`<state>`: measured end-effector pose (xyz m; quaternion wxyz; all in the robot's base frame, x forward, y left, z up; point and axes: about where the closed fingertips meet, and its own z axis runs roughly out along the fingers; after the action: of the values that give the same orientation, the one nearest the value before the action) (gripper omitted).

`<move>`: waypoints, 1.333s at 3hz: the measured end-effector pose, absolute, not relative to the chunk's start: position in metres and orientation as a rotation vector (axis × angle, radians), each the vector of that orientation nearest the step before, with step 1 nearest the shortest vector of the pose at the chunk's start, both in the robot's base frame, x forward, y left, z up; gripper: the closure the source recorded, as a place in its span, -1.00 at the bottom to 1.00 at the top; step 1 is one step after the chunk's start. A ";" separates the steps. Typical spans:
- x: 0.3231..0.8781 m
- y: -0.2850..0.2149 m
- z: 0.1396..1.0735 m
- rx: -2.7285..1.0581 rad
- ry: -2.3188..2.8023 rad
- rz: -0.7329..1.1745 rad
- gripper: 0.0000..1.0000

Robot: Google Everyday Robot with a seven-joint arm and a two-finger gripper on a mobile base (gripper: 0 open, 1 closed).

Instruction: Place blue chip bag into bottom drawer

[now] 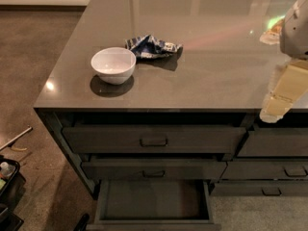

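The blue chip bag (153, 46) lies crumpled on the grey countertop (207, 71), just right of and behind the white bowl (113, 64). The bottom drawer (153, 201) of the wide left column is pulled open and shows a plain dark interior with nothing in it. My arm enters at the right edge. Its cream-coloured gripper (278, 102) hangs over the counter's front right edge, far right of the bag and holding nothing that I can see.
Two shut handled drawers (154, 141) sit above the open one. A narrower drawer column (274, 170) stands to the right. The pale object (272, 30) at the counter's far right is my gripper's other finger. A black bin (6, 177) and a rod (14, 138) lie on the floor at left.
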<state>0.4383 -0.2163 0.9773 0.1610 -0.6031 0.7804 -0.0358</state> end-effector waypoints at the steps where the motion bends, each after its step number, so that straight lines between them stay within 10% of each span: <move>1: 0.443 -0.214 0.978 -1.723 2.215 -0.095 -1.00; 4: 0.505 -0.194 0.961 -1.678 2.153 0.017 -1.00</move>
<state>0.5051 -0.1944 0.9607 0.2045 -0.6016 0.7721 0.0060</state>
